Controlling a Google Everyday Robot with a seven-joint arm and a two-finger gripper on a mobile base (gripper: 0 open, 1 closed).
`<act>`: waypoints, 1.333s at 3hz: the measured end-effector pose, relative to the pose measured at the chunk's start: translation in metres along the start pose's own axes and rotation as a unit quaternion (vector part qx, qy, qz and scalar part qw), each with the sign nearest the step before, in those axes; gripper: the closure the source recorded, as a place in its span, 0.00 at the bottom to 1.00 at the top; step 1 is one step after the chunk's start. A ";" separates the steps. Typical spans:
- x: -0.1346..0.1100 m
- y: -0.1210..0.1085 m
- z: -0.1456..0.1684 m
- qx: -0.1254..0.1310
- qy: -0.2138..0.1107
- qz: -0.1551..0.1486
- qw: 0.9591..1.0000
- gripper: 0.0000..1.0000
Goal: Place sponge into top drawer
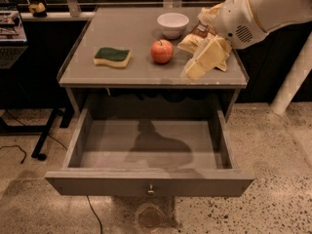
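While the top drawer (pixel 97 184) stands pulled out and empty across the lower frame, the sponge (pixel 112 56) lies beyond it on the table (pixel 126 33), left of centre, with its long axis along the front edge. The gripper (pixel 202 62) hovers right of centre, and its fingers are apart. The apple (pixel 162 51) sits between them. There is bare tabletop around the sponge.

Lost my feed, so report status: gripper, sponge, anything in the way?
Gripper over tabletop right front, apart from sponge. Sponge lies left on tabletop; top drawer open. Apple sits between gripper and sponge.
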State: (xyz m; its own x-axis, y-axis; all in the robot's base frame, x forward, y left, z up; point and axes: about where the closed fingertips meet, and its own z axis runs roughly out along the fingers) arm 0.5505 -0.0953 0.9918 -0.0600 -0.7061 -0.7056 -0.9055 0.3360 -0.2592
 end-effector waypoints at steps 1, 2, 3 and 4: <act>0.013 -0.006 0.010 0.022 0.003 0.026 0.999 0.00; 0.022 -0.022 0.041 0.027 0.003 0.038 0.999 0.00; 0.017 -0.040 0.075 0.010 -0.011 0.028 1.000 0.00; 0.003 -0.053 0.109 -0.011 -0.032 0.009 0.999 0.00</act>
State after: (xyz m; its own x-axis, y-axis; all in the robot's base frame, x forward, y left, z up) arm 0.6443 -0.0472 0.9321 -0.0507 -0.6582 -0.7511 -0.9134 0.3347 -0.2317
